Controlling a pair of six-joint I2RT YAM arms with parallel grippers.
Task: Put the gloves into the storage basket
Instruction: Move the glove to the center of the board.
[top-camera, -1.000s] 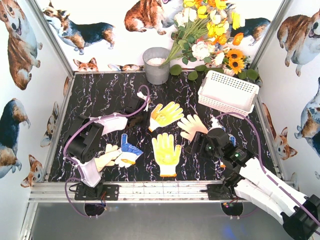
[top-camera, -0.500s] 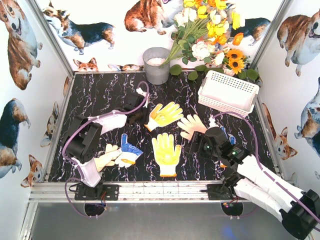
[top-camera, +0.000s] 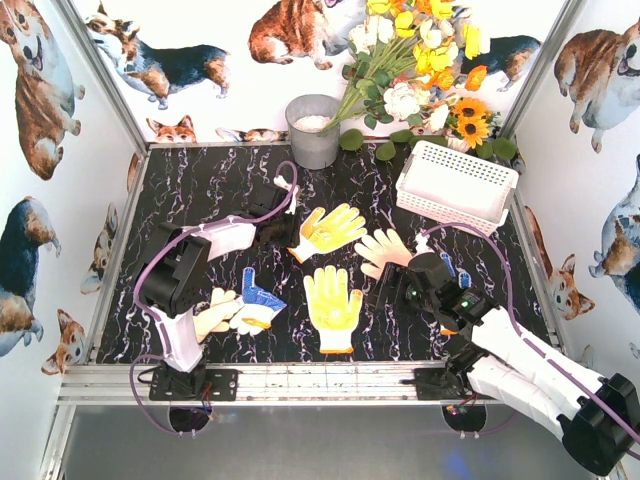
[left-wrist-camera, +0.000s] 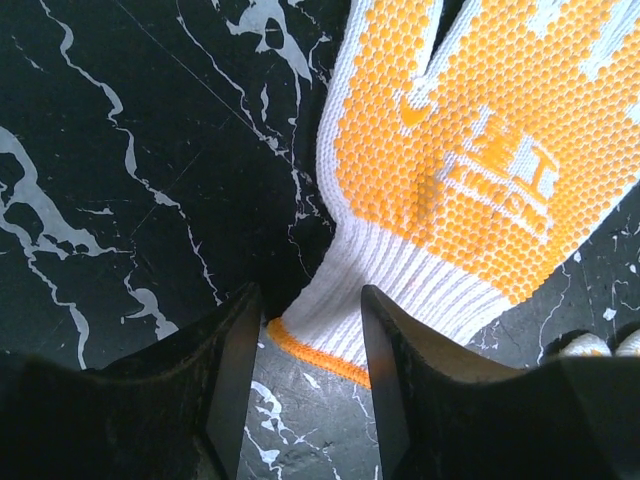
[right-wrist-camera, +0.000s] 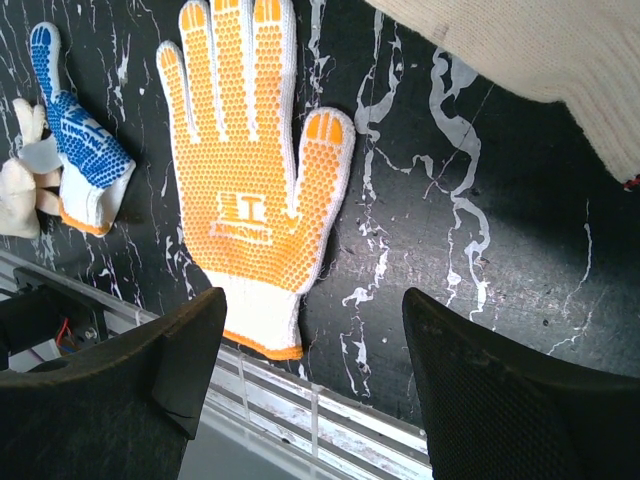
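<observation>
**GLOVE PICK-UP: LEFT ARM AT THE CUFF**

The gloves lie flat on the black marble-patterned tabletop (top-camera: 200, 190). None shows inside the white slotted plastic storage basket (top-camera: 455, 185), which stands at the far right, well apart from most of them.

The far yellow-dotted white knit glove (left-wrist-camera: 480, 150) is the piece in hand. The left gripper (left-wrist-camera: 310, 300) has its jaws partly parted, one on each side of the orange-edged cuff corner. A strip of bare tabletop shows between the left jaw and the knit, so nothing is gripped yet.

Step in hand: the grasp. The next move likely calls for closing on the cuff, lifting clear, then carrying rightward over the cream knit glove (top-camera: 385, 250) to the storage basket.

The right gripper (right-wrist-camera: 312, 300) hangs with its jaws spread wide and nothing between them, just to the right of the near yellow-dotted glove (right-wrist-camera: 245, 200).

Limits of view:
- From above, the left fingertips are dark against dark tabletop; contact with the surface cannot be told.
- The blue-dotted glove (top-camera: 255, 303) overlaps the cream rubber glove (top-camera: 208, 318) (one piece or two, unclear).
- Blue and orange patches show beside the right arm; possibly another glove.
- The right wrist view cuts off the cream knit glove.
</observation>
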